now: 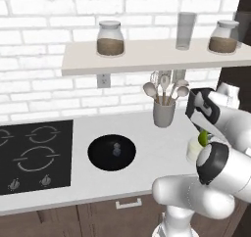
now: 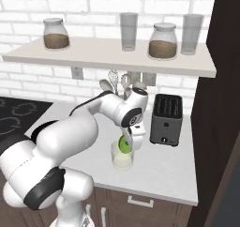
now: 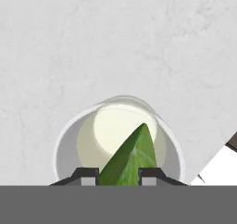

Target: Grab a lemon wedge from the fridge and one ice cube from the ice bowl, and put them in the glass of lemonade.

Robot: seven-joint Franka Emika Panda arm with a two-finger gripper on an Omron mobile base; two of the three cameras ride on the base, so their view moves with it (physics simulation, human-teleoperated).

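My gripper (image 2: 126, 144) is shut on the lemon wedge (image 2: 124, 143), a small yellow-green piece held just above the glass of lemonade (image 2: 122, 159). Looking down from the hand, the lemon wedge (image 3: 132, 157) points up between my fingertips (image 3: 85, 177) over the glass of lemonade (image 3: 115, 128) and its pale liquid. From the left base camera the lemon wedge (image 1: 203, 138) peeks out above the glass of lemonade (image 1: 193, 149), half hidden by my arm. The ice bowl (image 1: 112, 152), wide and black with a small cube inside, sits on the counter left of the glass. The fridge is out of view.
A grey utensil cup (image 1: 163, 111) with spoons stands behind the glass. A dark toaster (image 2: 166, 120) is to the right, beside a dark cabinet wall. The black stove (image 1: 34, 155) lies at the left. A shelf (image 2: 112, 56) above carries jars and tall glasses.
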